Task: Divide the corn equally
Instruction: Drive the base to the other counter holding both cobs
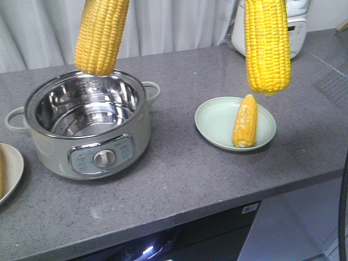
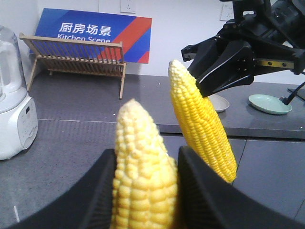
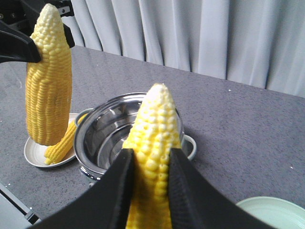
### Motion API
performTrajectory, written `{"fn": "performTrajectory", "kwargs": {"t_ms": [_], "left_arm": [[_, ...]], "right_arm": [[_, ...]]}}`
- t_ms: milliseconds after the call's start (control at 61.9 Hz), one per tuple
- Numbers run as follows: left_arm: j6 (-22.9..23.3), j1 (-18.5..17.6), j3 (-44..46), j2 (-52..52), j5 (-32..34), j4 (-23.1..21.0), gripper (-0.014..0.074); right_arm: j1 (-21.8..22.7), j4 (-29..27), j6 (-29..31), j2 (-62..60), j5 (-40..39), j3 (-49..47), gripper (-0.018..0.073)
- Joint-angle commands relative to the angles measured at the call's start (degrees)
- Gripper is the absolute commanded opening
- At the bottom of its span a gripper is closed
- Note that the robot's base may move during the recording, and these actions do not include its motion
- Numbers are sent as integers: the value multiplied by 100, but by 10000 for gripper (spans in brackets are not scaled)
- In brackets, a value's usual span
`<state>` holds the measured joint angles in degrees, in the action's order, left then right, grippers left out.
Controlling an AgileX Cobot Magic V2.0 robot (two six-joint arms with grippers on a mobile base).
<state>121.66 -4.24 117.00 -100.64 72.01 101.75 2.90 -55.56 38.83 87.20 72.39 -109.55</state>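
Our right gripper clamps a corn [image 1: 266, 43] above the 3 o'clock plate [image 1: 215, 117]; our left gripper clamps another corn [image 1: 100, 32] over the pot [image 1: 54, 149].

The only text that can be read is on a blue and red sign [image 2: 95, 36] leaning against the wall behind a wooden dish rack [image 2: 76, 59]. It has white Chinese characters, 厨房场景, with "Kitchen Scene" in white Latin letters beneath. The control panel [image 1: 101, 154] on the front of the pot [image 1: 49, 155] has small print around its knob, too fine to read. A small barcode-like sticker [image 1: 250, 207] under the desk [image 1: 179, 179] edge is also illegible.
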Motion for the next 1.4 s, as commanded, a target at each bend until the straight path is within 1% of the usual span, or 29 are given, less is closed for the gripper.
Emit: {"fn": "performTrajectory", "kwargs": {"t_ms": [0, 1389], "left_arm": [[138, 0, 134, 293, 611, 26, -8], [138, 0, 134, 293, 611, 26, -8]], "right_arm": [[28, -328, 36, -201, 154, -168, -6], [28, -328, 36, -201, 154, -168, -6]]}}
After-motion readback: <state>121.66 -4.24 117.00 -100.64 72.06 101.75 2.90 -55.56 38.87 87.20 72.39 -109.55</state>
